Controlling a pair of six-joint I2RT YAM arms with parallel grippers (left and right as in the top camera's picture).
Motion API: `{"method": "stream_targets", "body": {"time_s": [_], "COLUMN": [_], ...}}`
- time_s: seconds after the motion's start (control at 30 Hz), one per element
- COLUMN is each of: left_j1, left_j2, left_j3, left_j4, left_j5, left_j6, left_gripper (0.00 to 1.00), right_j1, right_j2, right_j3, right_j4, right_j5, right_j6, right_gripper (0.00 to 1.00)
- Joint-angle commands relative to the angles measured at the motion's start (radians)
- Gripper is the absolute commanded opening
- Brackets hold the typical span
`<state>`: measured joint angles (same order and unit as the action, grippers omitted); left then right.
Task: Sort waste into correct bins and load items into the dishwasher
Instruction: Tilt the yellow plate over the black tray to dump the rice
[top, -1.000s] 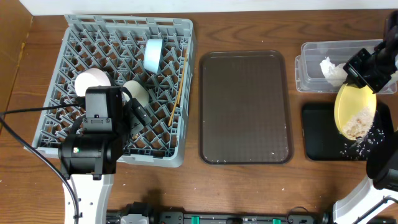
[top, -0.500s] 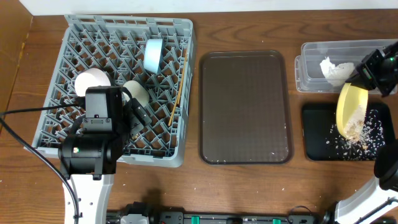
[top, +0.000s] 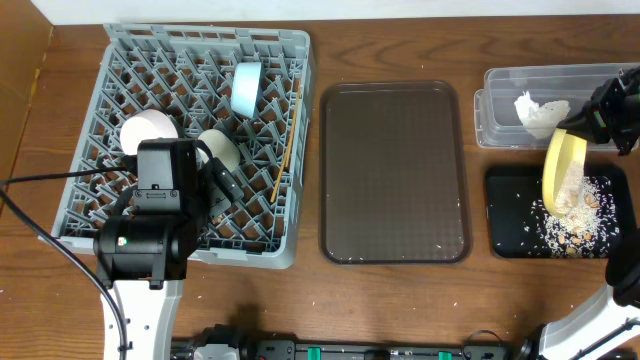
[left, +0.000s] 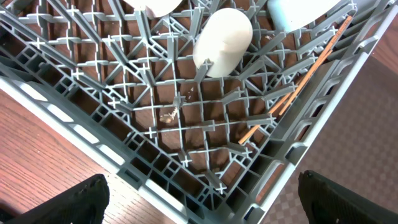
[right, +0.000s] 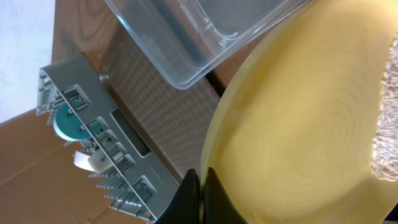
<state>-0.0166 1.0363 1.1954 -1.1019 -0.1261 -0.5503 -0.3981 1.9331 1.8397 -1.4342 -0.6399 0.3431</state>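
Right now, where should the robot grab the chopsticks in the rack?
Probably near the far end, from straight above: the chopsticks lie slanted beside the right wall of the rack, with the near tips sunk in the grid, so the far end looks freest.

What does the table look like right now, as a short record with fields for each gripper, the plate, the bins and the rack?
right gripper: shut on pale yellow plate
plate: tilted steeply over black bin, crumbs on both
clear tub: crumpled napkin inside
left gripper: open, empty, over dish rack
rack: light blue bowl, whitish bowl, cream cup, chopsticks
brown tray: between rack and bins
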Motion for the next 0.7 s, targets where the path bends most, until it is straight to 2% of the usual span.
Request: {"method": "stream_targets", "body": {"time_s": [0.0, 0.33, 0.4, 0.5, 0.6, 0.67], "left_j1": [0.003, 0.003, 0.003, 0.003, 0.003, 0.003], "left_j2": [0.002, 0.002, 0.002, 0.002, 0.002, 0.002], "left_j3": [0.021, 0.021, 0.021, 0.021, 0.021, 0.021], "left_j4": [-0.005, -0.005, -0.005, -0.005, -0.005, -0.005], "left_j5": [0.002, 0.002, 0.002, 0.002, 0.002, 0.002], "left_j6": [-0.001, -0.001, -0.001, -0.001, -0.001, -0.001], "left_gripper": [0.98, 0.98, 0.98, 0.98, 0.98, 0.98], "right_j1": [-0.012, -0.024, -0.027, -0.035, -0.037, -0.044], "right_j2": [-0.009, -0.007, -0.006, -0.007, -0.006, -0.006], "right_j3": [0.008, 0.008, 0.008, 0.008, 0.008, 0.008], "right_j4": [-0.035, -0.080, -0.042, -0.082, -0.036, -0.064], "right_j5": [-0.020, 0.024, 0.022, -0.050, 0.012, -0.003], "right_j6": [-0.019, 0.030, 0.029, -0.031, 0.010, -0.019], "right_gripper": [0.01, 0.02, 0.02, 0.01, 0.01, 0.01]}}
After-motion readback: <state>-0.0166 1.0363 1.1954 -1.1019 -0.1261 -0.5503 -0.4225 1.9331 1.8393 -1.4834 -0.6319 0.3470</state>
